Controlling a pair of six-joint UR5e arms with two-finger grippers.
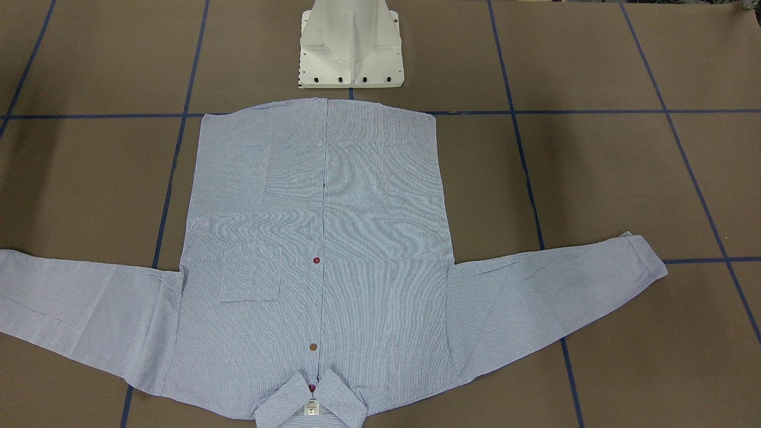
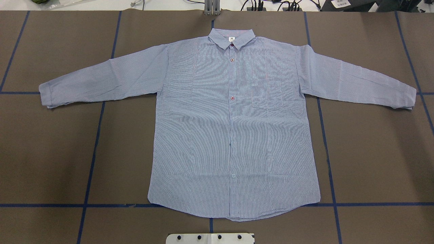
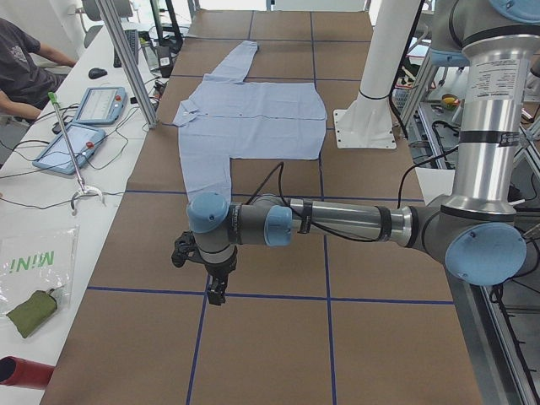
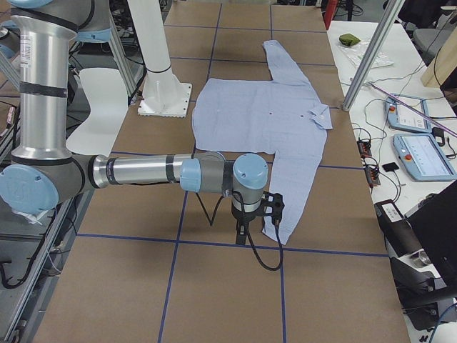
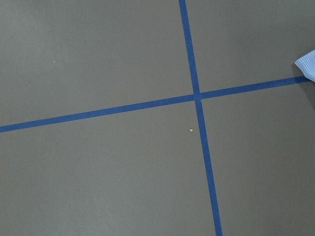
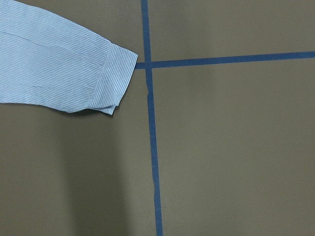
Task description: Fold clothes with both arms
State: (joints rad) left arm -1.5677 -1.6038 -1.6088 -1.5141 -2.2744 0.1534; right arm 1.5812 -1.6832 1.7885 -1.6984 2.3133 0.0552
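The striped shirt (image 2: 234, 128) lies flat and buttoned, front up, on the brown table, with both sleeves spread wide. Its collar (image 1: 311, 404) points away from the robot. My left arm's gripper (image 3: 215, 291) hangs well above the bare table just past the left sleeve's cuff (image 5: 307, 64). My right arm's gripper (image 4: 243, 236) hangs high beside the right sleeve's cuff (image 6: 110, 78). Both grippers show only in the side views, so I cannot tell whether they are open or shut. Neither touches the shirt.
The white pedestal base (image 1: 351, 47) stands at the shirt's hem side. Blue tape lines (image 2: 91, 162) grid the table. Teach pendants (image 3: 93, 105) (image 4: 421, 153), cables and a seated operator (image 3: 25, 67) are along the far bench. Metal posts (image 3: 126, 59) stand at its edge.
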